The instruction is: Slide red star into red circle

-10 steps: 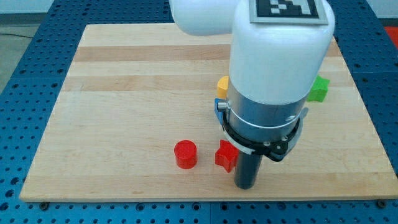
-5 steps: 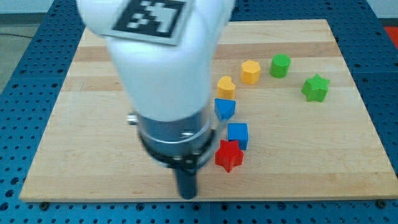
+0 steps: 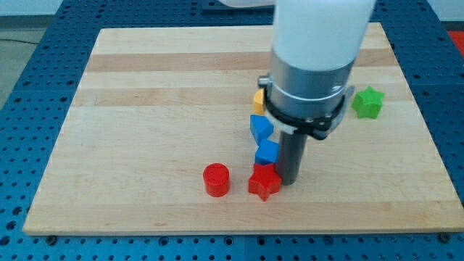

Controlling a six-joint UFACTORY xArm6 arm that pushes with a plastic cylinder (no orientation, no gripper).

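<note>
Red star (image 3: 264, 182), smooth red circle (image 3: 215, 179), wooden board (image 3: 145, 109)

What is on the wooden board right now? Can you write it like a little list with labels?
board: wooden board on a blue pegboard base
my tip: right beside the red star, on its view's-right side
red star: near the view's bottom edge
red circle: to the view's left of the star, with a gap between them
blue blocks: one blue block just above the star, another blue block above that
yellow block: mostly hidden behind the arm
green star: at the view's right
</note>
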